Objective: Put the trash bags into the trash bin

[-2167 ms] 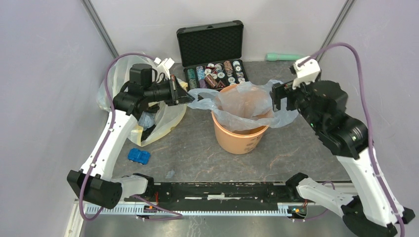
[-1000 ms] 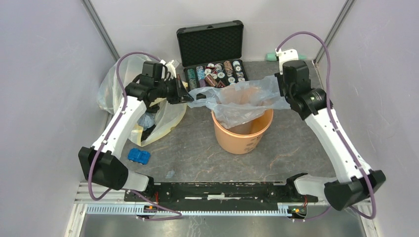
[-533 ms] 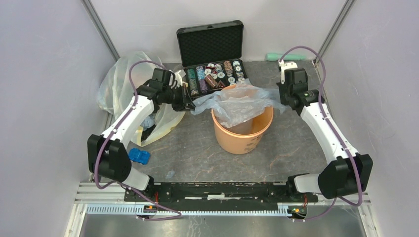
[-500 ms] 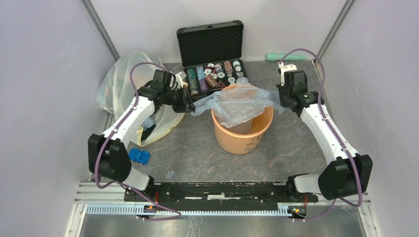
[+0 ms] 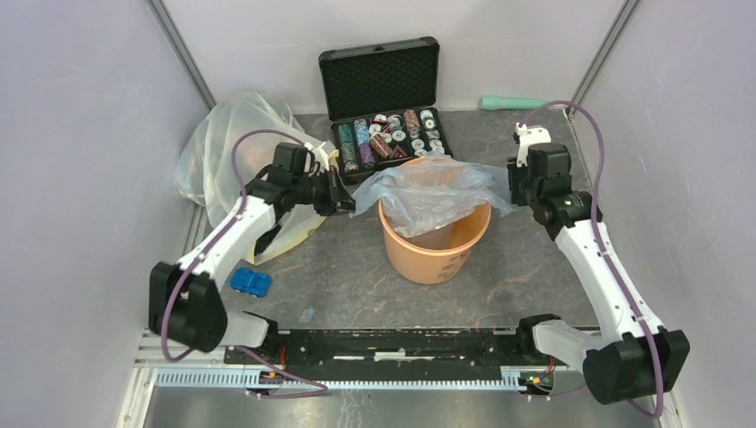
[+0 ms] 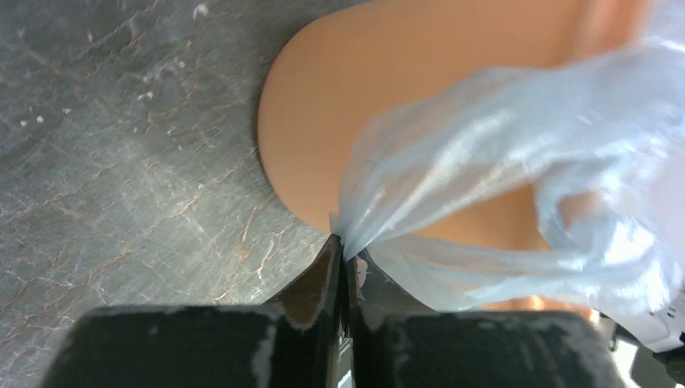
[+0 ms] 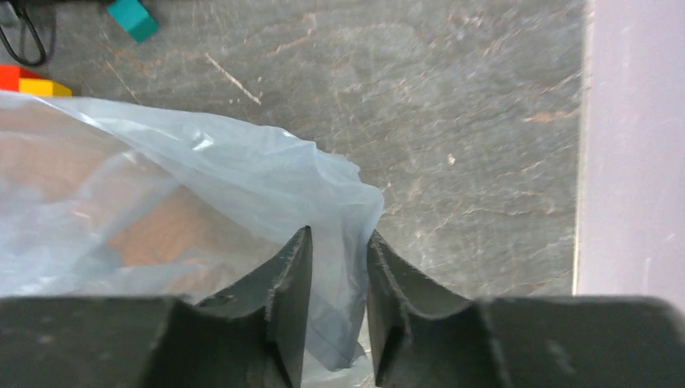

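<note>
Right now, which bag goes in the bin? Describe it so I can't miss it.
Start at the central orange bucket: the trash bag is draped over its rim, one corner pinched in the left hand. It is thin and pale blue, unlike the far larger yellowish bag by the left wall.

Figure: a dark grey, marble-veined tabletop is enclosed by plain pale lilac wall panels, joined by slanted grey metal corner posts; lighting is even.
</note>
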Controlling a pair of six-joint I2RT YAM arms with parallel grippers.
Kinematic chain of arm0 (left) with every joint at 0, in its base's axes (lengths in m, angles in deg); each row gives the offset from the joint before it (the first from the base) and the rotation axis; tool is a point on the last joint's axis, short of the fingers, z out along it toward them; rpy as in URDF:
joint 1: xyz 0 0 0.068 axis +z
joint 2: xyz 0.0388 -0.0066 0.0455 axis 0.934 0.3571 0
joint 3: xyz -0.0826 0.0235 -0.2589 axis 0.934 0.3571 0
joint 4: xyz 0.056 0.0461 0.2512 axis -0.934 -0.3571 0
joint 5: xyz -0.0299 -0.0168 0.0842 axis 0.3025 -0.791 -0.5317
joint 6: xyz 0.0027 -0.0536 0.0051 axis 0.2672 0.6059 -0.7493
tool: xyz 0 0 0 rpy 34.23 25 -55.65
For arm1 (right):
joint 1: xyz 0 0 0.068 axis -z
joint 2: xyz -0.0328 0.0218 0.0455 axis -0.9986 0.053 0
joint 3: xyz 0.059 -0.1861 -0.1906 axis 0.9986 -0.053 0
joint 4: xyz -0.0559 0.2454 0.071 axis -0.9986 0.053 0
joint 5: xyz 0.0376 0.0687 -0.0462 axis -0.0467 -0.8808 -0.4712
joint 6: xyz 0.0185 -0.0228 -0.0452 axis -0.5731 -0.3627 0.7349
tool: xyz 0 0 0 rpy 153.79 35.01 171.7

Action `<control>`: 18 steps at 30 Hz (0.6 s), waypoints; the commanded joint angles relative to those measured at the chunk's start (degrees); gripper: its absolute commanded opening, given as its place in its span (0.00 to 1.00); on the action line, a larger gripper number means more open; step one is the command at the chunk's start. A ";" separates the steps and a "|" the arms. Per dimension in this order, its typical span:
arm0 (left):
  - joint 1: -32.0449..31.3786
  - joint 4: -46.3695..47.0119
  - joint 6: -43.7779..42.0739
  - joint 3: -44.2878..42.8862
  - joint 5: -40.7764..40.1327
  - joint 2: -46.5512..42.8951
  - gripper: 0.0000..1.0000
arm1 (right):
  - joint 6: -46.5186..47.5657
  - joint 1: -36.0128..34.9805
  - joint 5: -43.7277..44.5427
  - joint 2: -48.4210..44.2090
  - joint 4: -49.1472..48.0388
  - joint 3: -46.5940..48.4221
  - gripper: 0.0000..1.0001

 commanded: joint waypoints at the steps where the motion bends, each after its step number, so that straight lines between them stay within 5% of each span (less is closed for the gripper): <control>1: 0.16 2.75 3.69 -2.75 0.32 -8.24 0.17 | 0.00 0.35 3.10 -3.90 1.71 6.20 0.39; 7: 0.16 -4.04 0.85 -1.94 -8.99 -15.39 0.44 | -2.17 0.31 4.58 -12.22 -0.04 2.68 0.75; 18: 0.16 -0.62 8.68 3.30 -19.64 -29.73 0.73 | -13.52 0.31 3.17 -23.24 -1.39 2.58 0.98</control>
